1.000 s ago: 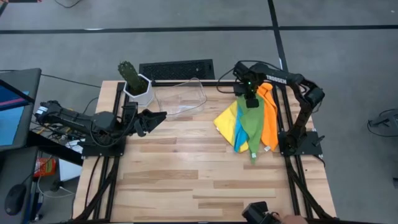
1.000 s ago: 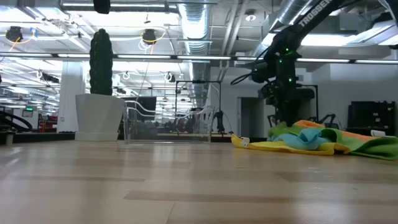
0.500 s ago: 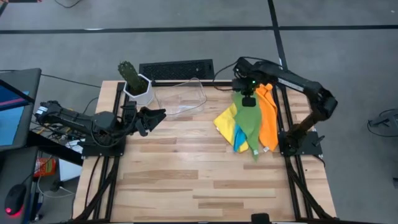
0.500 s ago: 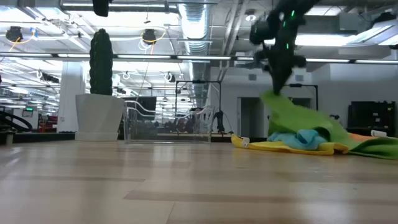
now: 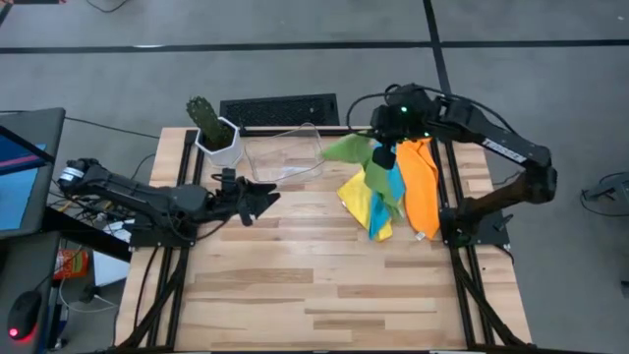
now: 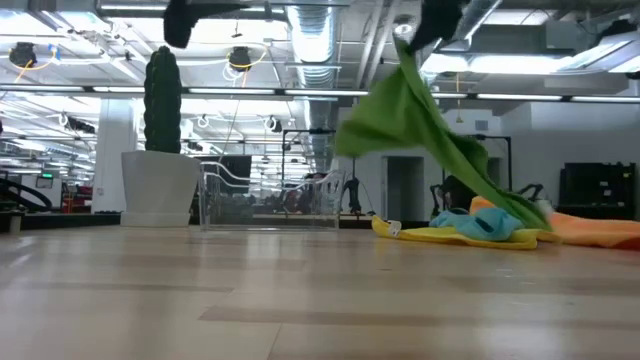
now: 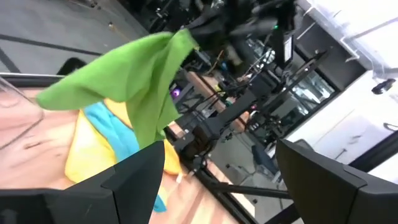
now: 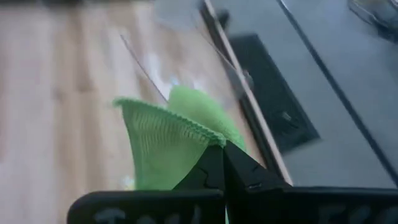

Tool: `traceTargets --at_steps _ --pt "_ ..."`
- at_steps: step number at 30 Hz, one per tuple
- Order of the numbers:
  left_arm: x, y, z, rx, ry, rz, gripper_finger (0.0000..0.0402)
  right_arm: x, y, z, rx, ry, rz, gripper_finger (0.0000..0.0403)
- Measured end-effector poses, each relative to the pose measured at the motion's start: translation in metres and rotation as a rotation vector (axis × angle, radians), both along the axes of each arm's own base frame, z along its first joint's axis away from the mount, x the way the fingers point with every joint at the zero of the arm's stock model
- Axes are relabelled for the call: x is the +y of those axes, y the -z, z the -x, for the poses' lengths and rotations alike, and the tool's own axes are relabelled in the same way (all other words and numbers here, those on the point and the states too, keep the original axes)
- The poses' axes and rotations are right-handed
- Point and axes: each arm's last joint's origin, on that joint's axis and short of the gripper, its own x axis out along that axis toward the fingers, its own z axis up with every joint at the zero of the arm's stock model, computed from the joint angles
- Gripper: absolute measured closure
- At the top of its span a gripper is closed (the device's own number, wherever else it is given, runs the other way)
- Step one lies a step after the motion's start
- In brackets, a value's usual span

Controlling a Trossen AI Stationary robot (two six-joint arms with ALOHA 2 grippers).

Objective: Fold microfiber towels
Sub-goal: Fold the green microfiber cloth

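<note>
Because folding needs one cloth apart from the heap, the right tool (image 5: 384, 149) pinches the green towel (image 6: 415, 125) high above the worktop (image 5: 295, 265), while the left tool (image 5: 263, 197) waits spread.

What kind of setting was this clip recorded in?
Probably a robotics lab or workshop: exposed ceiling ducts and strip lights overhead, a bare grey floor, and a wooden table on a dark metal frame.

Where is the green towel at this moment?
The green towel hangs lifted in the right gripper, shut on one corner, at the table's far right beside the clear bin, its tail trailing onto the blue towel and yellow towel.
</note>
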Motion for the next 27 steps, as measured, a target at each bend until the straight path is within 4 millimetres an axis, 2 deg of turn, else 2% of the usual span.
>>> traceTargets --at_steps 4,7,10,12,15,16,19,20,23,24,27 --pt "0.002 0.004 -0.008 0.003 0.023 0.006 0.0102 0.020 -0.016 -0.001 -0.065 -0.078 -0.021 0.0392" --pt "0.005 0.004 -0.010 -0.004 0.029 0.009 0.0102 0.029 -0.026 -0.002 -0.114 0.040 -0.023 0.0392" --pt "0.007 0.004 -0.011 -0.006 0.041 0.009 0.0102 0.044 -0.040 -0.005 -0.173 -0.086 -0.065 0.0392" --pt "0.007 0.004 -0.011 -0.008 0.052 0.008 0.0102 0.051 -0.047 -0.004 -0.185 -0.115 -0.024 0.0392" --pt "0.007 0.004 -0.011 -0.011 0.059 0.010 0.0102 0.050 -0.053 -0.001 -0.185 0.152 0.097 0.0392" --pt "0.007 0.004 -0.011 -0.013 0.060 0.018 0.0102 0.049 -0.054 -0.002 -0.182 0.163 0.098 0.0392" --pt "0.006 0.004 -0.011 -0.017 0.066 0.033 0.0102 0.055 -0.058 -0.003 -0.183 -0.068 0.013 0.0392" --pt "0.006 0.004 -0.011 -0.019 0.071 0.037 0.0102 0.057 -0.062 -0.004 -0.206 -0.078 0.023 0.0392" --pt "0.006 0.004 -0.011 -0.019 0.080 0.038 0.0102 0.052 -0.062 -0.005 -0.202 0.146 0.097 0.0392" --pt "0.006 0.004 -0.011 -0.018 0.082 0.037 0.0102 0.049 -0.062 -0.007 -0.193 0.163 0.105 0.0391" --pt "0.006 0.007 -0.012 0.004 0.075 0.025 0.0102 0.050 -0.064 -0.012 -0.201 0.049 0.059 0.0391"
